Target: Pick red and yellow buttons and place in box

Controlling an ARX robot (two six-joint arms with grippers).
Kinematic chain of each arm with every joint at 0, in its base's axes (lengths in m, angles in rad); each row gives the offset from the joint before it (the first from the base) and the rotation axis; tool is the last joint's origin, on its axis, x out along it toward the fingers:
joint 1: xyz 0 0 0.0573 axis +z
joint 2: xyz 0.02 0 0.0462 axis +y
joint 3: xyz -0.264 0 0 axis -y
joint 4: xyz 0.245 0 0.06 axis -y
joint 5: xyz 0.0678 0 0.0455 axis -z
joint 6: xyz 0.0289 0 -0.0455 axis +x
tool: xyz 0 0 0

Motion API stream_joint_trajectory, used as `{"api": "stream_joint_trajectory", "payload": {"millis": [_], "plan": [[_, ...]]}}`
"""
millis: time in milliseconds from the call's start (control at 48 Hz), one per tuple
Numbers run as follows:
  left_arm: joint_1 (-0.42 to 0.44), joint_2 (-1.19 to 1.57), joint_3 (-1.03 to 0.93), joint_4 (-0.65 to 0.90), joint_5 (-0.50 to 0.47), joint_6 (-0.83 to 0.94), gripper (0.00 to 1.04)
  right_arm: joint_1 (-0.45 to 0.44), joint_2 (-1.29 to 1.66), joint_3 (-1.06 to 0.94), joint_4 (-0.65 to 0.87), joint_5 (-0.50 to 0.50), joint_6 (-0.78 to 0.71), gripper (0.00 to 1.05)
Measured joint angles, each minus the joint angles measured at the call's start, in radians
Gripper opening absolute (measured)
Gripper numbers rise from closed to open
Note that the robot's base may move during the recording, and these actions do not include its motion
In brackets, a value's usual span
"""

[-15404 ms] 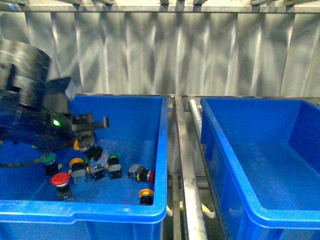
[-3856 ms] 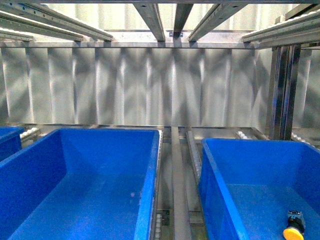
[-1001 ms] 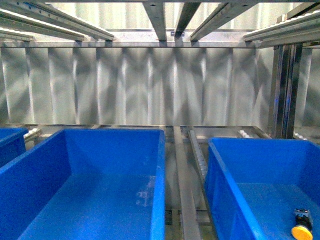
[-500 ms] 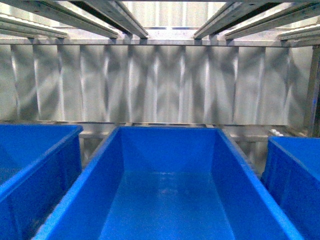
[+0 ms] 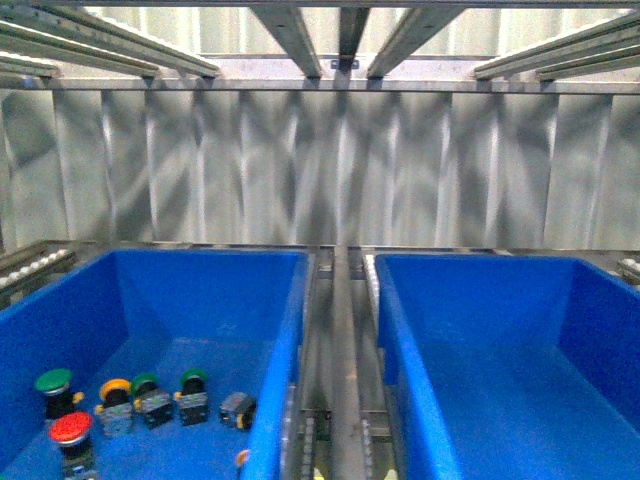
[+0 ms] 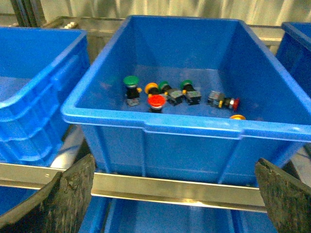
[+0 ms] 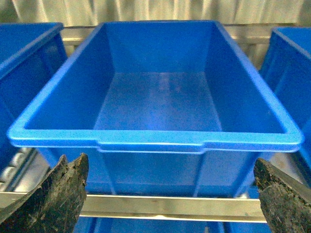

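A blue bin (image 5: 290,330) at the left of the front view holds several buttons. Among them are a red button (image 5: 70,430), a yellow button (image 5: 114,390) and green-capped ones (image 5: 53,383). The left wrist view shows the same bin (image 6: 146,124) with a red button (image 6: 156,100), a yellow button (image 6: 151,88), a lying red-capped one (image 6: 232,103) and another yellow cap (image 6: 237,117). My left gripper (image 6: 175,199) is open, in front of and below this bin. The box (image 5: 385,310) on the right is empty. My right gripper (image 7: 172,199) is open before its rim (image 7: 150,141).
A metal rail (image 5: 345,380) runs between the two bins. A steel crossbar (image 6: 170,191) lies under the bins' front edge, also in the right wrist view (image 7: 170,206). More blue bins (image 6: 34,87) stand alongside. Corrugated metal wall (image 5: 320,170) behind.
The front view has swung sideways. Half a second ago it showed one empty bin in the middle; now it shows the bin with buttons at left and an empty bin at right.
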Motion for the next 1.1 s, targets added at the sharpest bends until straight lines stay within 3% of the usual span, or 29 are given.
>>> {"api": "stream_joint_trajectory", "payload": {"millis": [709,750,813,917,1105], "plan": [[0.000,0.000,0.000,0.000,0.000,0.000,0.97,0.000,0.000,-0.001,0.000,-0.003,-0.001,0.98],[0.004,0.025,0.022,-0.074,0.053,-0.043,0.97,-0.001,0.000,-0.001,0.000,-0.003,-0.001,0.98],[-0.019,0.098,0.068,-0.153,0.041,-0.109,0.97,-0.001,0.000,-0.001,0.000,-0.003,-0.001,0.98],[-0.084,0.317,0.186,-0.031,-0.028,-0.153,0.97,0.000,0.000,-0.001,0.000,-0.003,-0.001,0.98],[-0.117,0.647,0.418,0.174,-0.067,-0.146,0.97,0.000,0.000,-0.001,0.000,-0.003,-0.001,0.98]]}}
